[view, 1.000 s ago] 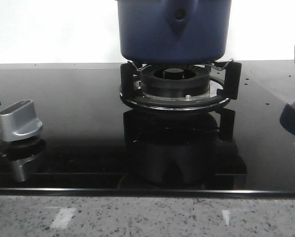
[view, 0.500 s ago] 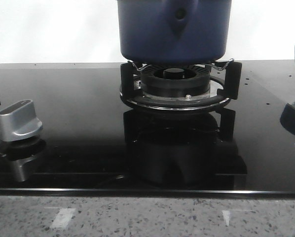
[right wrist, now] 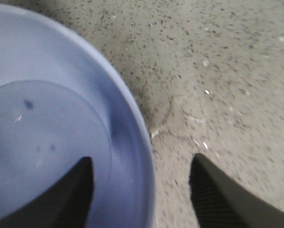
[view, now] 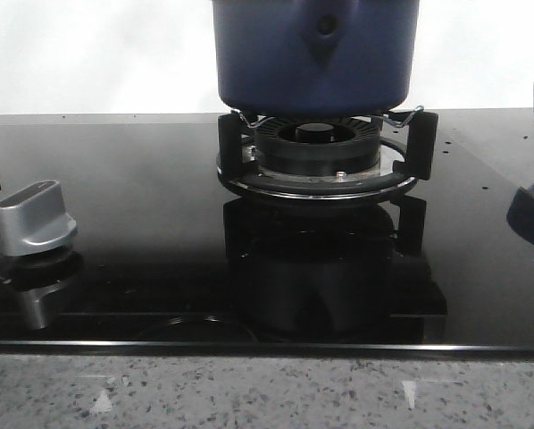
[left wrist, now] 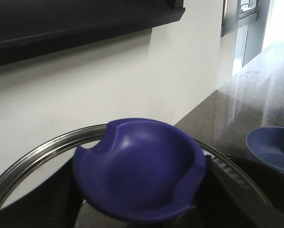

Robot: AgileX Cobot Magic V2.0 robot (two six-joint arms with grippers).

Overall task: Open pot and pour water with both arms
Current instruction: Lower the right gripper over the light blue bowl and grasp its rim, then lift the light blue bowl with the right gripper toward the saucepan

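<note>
While the front view is showing only the pot (view: 314,54) sitting on the burner (view: 316,156), wrist views are adding more — the left claw (left wrist: 180,221) is gripping the lid knob (left wrist: 139,168), the right claw (right wrist: 142,190) is gaping open, straddling the bowl (right wrist: 52,123) rim.

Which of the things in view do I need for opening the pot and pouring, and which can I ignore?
For the job:
- pot, sitting on the burner
- lid knob, close under the left wrist camera
- lid's steel rim
- light blue bowl, whose rim the right gripper straddles with its jaws apart

Just there:
- silver stove dial
- burner grate
- speckled counter
</note>
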